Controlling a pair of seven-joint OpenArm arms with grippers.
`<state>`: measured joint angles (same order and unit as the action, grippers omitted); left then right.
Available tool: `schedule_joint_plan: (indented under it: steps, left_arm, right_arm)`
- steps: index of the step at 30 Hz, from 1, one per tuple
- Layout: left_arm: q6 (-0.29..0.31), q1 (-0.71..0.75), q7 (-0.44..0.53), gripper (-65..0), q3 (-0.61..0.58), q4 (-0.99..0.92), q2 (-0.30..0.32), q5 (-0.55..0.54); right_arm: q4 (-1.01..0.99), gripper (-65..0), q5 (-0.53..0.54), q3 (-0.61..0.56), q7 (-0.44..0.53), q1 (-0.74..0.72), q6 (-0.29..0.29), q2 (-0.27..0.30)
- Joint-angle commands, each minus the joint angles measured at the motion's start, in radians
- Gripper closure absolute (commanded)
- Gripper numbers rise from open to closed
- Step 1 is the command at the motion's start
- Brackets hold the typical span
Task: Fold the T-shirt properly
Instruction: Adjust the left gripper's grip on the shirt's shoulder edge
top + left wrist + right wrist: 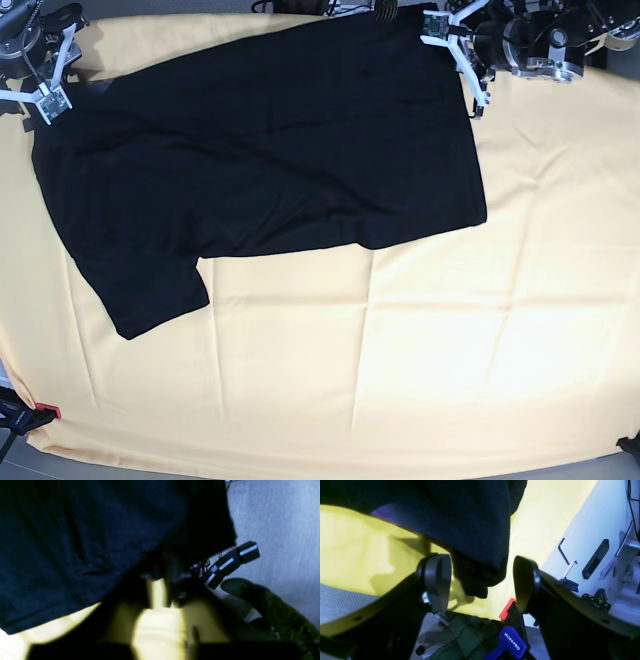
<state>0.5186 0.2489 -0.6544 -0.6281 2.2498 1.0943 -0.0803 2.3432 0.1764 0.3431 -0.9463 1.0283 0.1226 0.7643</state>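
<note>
T-shirt (270, 150) lies along the cloth's (400, 380) far edge. Your left gripper (470, 65) is clamped on its hem corner for lifting, while the right gripper (482, 580) stands with jaws apart around the other corner.

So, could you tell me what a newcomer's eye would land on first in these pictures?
First the black T-shirt, spread plain side up over the upper left of the pale yellow cloth, one sleeve pointing toward the lower left. Next, the two grippers at the shirt's top corners in the base view: the right gripper open, its jaws either side of a hanging fold, and the left gripper shut at the shirt's edge.
</note>
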Motion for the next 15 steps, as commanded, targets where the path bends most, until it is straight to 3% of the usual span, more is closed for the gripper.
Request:
schedule_joint_plan:
  steps: [1, 5, 9, 13, 15]
  left_arm:
    - [-0.02, -0.01, 0.008, 0.0, 0.007, 0.014, 0.013, -0.005]
    - [-0.091, -0.02, 0.008, 0.0, 0.007, 0.021, 0.014, 0.042]
    - [-0.081, -0.025, 0.003, 0.0, 0.007, 0.056, 0.017, 0.055]
    - [0.108, -0.025, -0.005, -1.0, 0.007, 0.064, 0.017, -0.043]
    - [0.18, -0.024, -0.022, -17.9, 0.007, 0.063, 0.017, -0.087]
  right_arm:
    - [0.013, -40.5, -0.013, 0.011, 0.012, 0.005, -0.011, 0.012]
    - [0.013, -40.5, -0.013, 0.011, 0.011, 0.005, -0.027, 0.011]
    - [0.013, -40.5, -0.013, 0.011, 0.012, 0.005, -0.034, 0.011]
    - [0.013, -40.5, -0.013, 0.011, 0.011, 0.005, -0.034, 0.011]
    - [0.013, -40.5, -0.013, 0.011, 0.011, 0.005, -0.034, 0.011]
